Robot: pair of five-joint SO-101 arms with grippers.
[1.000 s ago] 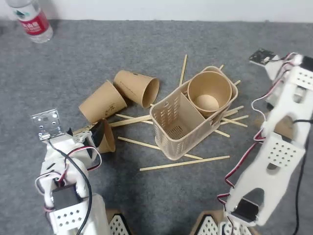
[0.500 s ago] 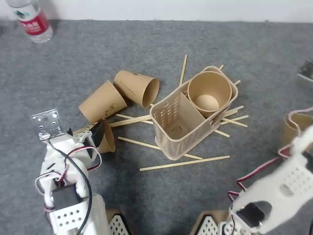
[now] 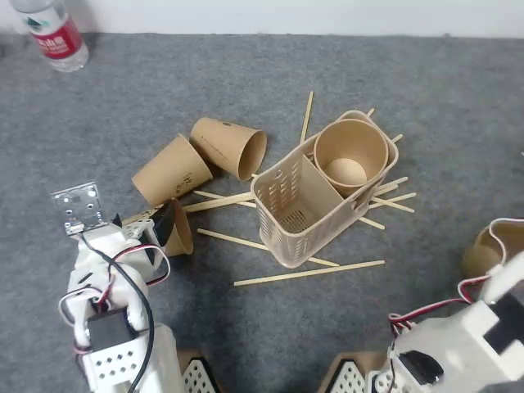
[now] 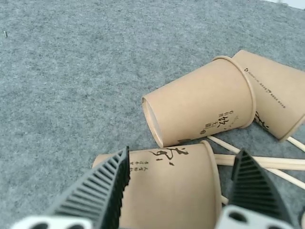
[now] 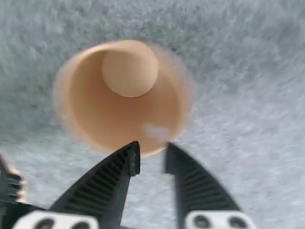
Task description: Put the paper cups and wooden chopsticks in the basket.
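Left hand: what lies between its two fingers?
A paper cup on its side lies between the open fingers of the left hand, as the left wrist view shows.

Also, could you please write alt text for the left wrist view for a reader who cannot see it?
The left end effector, open, straddles a brown paper cup lying on its side on grey carpet. Beyond it a second paper cup and a third paper cup also lie on their sides, with wooden chopsticks beside them.
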